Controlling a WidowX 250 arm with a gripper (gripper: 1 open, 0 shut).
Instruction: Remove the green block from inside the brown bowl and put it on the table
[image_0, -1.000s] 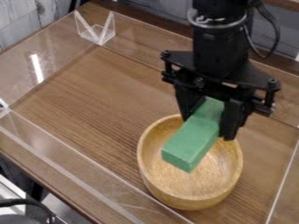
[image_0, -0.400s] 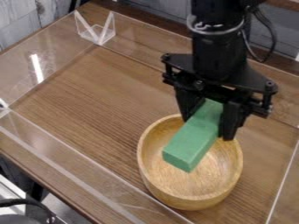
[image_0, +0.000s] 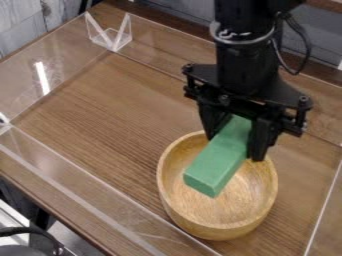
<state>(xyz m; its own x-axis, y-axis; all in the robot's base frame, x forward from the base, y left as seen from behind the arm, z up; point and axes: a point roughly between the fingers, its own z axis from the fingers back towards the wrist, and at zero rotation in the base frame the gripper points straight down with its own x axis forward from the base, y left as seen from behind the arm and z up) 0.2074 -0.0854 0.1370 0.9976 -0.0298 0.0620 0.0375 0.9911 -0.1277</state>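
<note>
Since the earlier frame, the arm had shifted slightly left; the green block went with it, bowl stayed put. Left to right: black cable sat at the near left corner, clear plastic piece toward the far left. The table had bare wood left of the bowl, usable as a drop spot. Brown bowl was near, right of centre. Block was tilted, lower end over the bowl's interior; couldn't tell if it touched the bottom. Gripper was above the bowl's far side, fingers narrow, closed on the block's upper part. Step in hand, my read: block gripped, lift-out under way or about to start. Next move called for raising it past the rim, then going sideways to bare wood before release. Risk: low end catching the rim.
</note>
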